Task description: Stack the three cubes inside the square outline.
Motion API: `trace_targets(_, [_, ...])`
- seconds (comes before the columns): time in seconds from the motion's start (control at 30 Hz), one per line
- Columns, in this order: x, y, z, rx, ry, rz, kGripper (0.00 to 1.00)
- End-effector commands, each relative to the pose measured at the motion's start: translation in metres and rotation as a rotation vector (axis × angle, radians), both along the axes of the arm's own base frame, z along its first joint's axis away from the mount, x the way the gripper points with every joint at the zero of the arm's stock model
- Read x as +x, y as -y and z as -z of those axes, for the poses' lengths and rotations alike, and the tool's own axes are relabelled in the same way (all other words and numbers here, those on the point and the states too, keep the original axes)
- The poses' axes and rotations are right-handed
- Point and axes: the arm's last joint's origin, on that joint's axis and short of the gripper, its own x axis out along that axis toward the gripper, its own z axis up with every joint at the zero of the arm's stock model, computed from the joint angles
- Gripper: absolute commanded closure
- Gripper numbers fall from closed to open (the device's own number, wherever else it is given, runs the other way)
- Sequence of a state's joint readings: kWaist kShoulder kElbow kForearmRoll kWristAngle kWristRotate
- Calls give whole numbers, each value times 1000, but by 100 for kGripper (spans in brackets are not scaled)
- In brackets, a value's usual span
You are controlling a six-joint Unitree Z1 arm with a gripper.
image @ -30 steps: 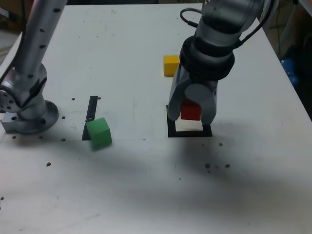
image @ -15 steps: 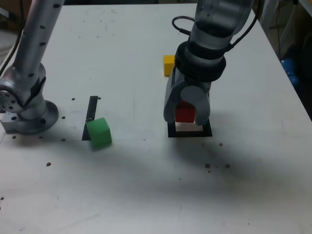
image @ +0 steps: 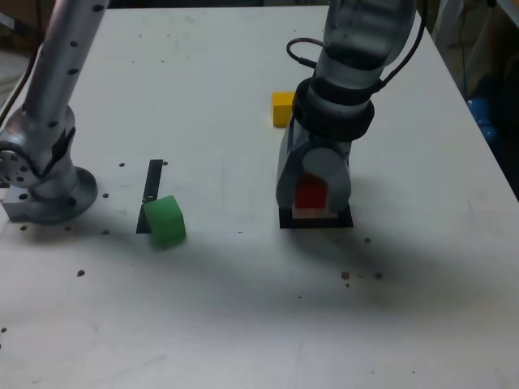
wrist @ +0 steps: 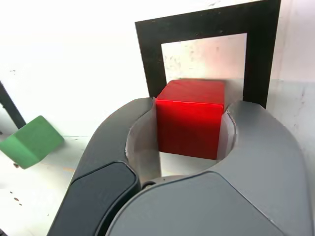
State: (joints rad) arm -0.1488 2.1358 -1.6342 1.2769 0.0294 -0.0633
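My gripper (image: 311, 203) is opening around the red cube (image: 309, 195), with a jaw on each side of it. In the wrist view the red cube (wrist: 191, 118) sits between the jaws of the gripper (wrist: 191, 105), over the near part of the square outline (wrist: 206, 22). In the exterior view the cube is very low inside the black square outline (image: 316, 223); whether it touches the table I cannot tell. The green cube (image: 165, 220) (wrist: 30, 141) lies tilted toward the exterior view's left. Behind the gripper sits the yellow cube (image: 283, 108).
A thin black tape strip (image: 153, 182) (wrist: 10, 103) lies right behind the green cube. The arm's base (image: 45, 190) stands at the exterior view's left edge. Small dark specks dot the white table (image: 243, 308).
The gripper has come down with the red cube, from above the square outline to low inside it. The green and yellow cubes have not moved.
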Motion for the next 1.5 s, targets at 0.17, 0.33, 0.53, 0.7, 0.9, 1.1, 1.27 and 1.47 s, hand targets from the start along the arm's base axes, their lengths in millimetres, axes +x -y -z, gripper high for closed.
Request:
trace_targets(0.17, [-3,-7,10,-8,-24,-9,0])
trace_targets(0.33, [-4,-9,9,-6,-20,-12,0])
trace_targets(0.53, [-13,-13,-9,20,15,-8,1])
trace_targets(0.7, [-24,-28,-23,48,26,-32,1])
trace_targets(0.9, [-34,-63,-32,54,9,-66,1])
trace_targets(1.1, [-39,-104,-37,53,4,-77,1])
trace_targets(1.27, [-45,-142,-35,53,-11,-86,1])
trace_targets(1.47, [-48,-182,-26,46,-33,-92,2])
